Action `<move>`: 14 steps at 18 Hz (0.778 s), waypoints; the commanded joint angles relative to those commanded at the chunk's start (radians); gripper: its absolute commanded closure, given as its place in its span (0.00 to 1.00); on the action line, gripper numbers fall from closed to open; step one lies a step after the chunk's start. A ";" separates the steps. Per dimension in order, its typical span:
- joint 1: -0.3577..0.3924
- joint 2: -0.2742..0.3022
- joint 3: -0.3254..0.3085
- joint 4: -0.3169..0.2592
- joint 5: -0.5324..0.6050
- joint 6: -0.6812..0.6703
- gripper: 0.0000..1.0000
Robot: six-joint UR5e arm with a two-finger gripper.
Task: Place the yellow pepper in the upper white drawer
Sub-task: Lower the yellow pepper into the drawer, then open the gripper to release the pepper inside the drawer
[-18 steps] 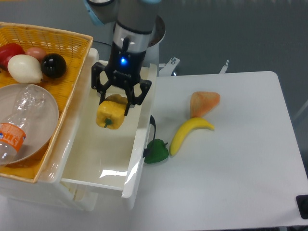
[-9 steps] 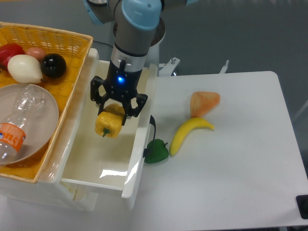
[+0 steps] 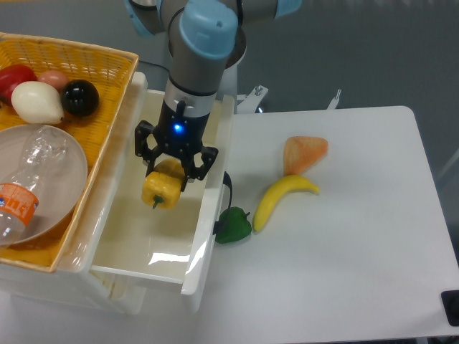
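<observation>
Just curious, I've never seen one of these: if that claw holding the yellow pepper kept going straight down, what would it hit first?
Probably the floor of the upper white drawer. The gripper points down into it, jaws shut on the yellow pepper, which would touch first.

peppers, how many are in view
2: a blocky yellow pepper in the gripper over the white plastic drawer, and a small dark green pepper on the table beside it.

The claw (image 3: 167,174) is lowered further into the upper white drawer (image 3: 204,215) than a second ago. The yellow pepper (image 3: 162,188), gripped between the fingers, is carried down with it and now hangs nearer the drawer floor beneath.
</observation>
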 joint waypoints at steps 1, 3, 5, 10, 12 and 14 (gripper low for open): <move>-0.002 -0.002 0.000 0.000 0.000 0.000 0.87; -0.005 -0.002 0.002 0.000 0.002 0.000 0.84; -0.005 -0.003 0.003 0.000 0.000 0.002 0.77; -0.006 -0.005 0.005 0.002 0.002 0.002 0.52; -0.005 -0.005 0.005 0.002 0.002 0.002 0.49; -0.005 -0.005 0.009 0.002 0.000 0.006 0.43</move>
